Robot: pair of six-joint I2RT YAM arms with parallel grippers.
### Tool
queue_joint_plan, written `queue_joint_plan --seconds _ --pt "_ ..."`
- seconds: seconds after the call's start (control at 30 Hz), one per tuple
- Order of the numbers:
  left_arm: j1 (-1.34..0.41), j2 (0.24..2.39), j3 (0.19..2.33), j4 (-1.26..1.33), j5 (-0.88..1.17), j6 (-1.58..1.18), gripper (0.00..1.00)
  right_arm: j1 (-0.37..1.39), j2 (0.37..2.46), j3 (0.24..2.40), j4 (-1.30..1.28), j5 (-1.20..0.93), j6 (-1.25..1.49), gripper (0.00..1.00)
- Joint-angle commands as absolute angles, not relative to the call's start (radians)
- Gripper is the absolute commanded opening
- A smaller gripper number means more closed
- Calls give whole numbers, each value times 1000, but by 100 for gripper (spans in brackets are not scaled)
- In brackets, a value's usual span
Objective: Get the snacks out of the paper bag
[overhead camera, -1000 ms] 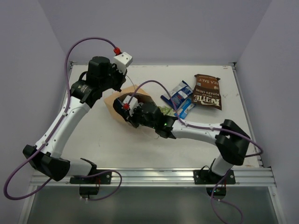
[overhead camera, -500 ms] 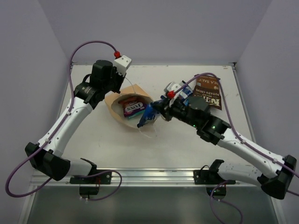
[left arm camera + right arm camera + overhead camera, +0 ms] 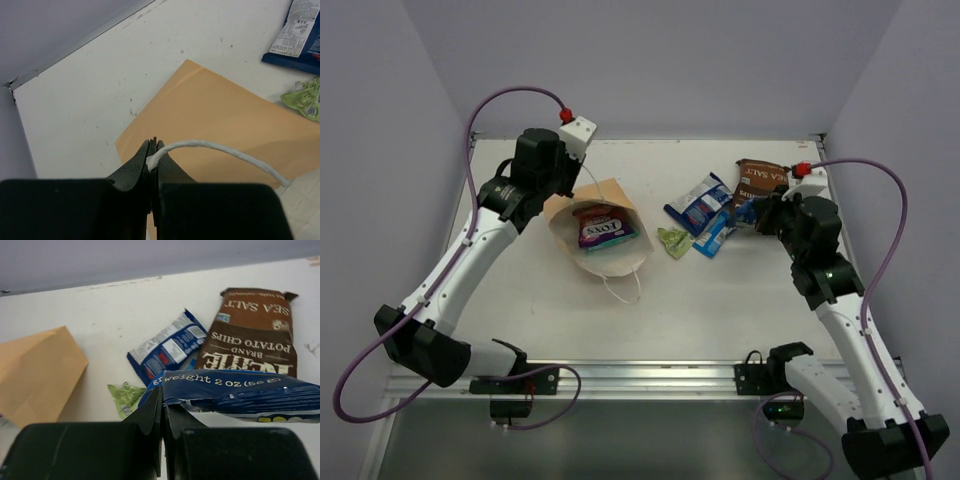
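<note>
So, starting on the left: the left tool (image 3: pixel 152 147) is clenched on one white string handle (image 3: pixel 215 150) of the paper bag (image 3: pixel 225 115), pinching the string right at its fingertips. The tan bag lies on the tabletop (image 3: pixel 720 290) just ahead of and under that tool, with its white inside open to the overhead camera. Inside you can see a purple packet (image 3: pixel 603 232) that reads "FOX'S", with a teal packet (image 3: pixel 622 243) tucked under it. The bag's other handle (image 3: pixel 623 290) loops out loose on the side away from the tool.

Past the bag, between the two tools, a tiny green wrapper (image 3: pixel 673 240) and two blue-white packets (image 3: pixel 698 203) sit on the tabletop. Their print is too small to read.

Over on the right, the right tool (image 3: pixel 161 400) is clamped on the edge of a dark-blue chip bag (image 3: pixel 240 397). The line next to its fingers reads "weight 2 oz (56 g)". Just beyond that tool lies a brown chip bag (image 3: pixel 252 335). Its text is upside down from the wrist camera: "SEA SALT", "BRAND POTATO CHIPS", and big letters that look like "KETTLE".
</note>
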State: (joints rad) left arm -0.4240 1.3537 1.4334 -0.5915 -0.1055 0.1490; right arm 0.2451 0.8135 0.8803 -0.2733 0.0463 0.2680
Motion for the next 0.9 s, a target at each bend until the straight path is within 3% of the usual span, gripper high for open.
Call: queue_joint_plan --seconds 0.0,0.13,0.23,0.27,0.4,0.47,0.87 --pt "-416 1335 1425 -549 -120 166 0 195 863 862 -265 136 380 0" --pt "-416 1331 1428 -548 -95 164 0 167 881 749 -264 170 501 2" --pt "-416 1327 1430 -549 -80 160 0 167 794 617 -323 158 595 19" --pt "-416 1327 1433 -551 -77 160 0 167 761 585 -346 156 615 32" --pt "-416 1328 1456 -566 -68 158 0 167 586 511 -491 140 652 58" --pt "-416 1331 1474 -577 -63 156 0 167 505 529 -554 115 640 64" --pt "-416 1333 1506 -609 -37 153 0 169 480 891 -680 28 425 70"
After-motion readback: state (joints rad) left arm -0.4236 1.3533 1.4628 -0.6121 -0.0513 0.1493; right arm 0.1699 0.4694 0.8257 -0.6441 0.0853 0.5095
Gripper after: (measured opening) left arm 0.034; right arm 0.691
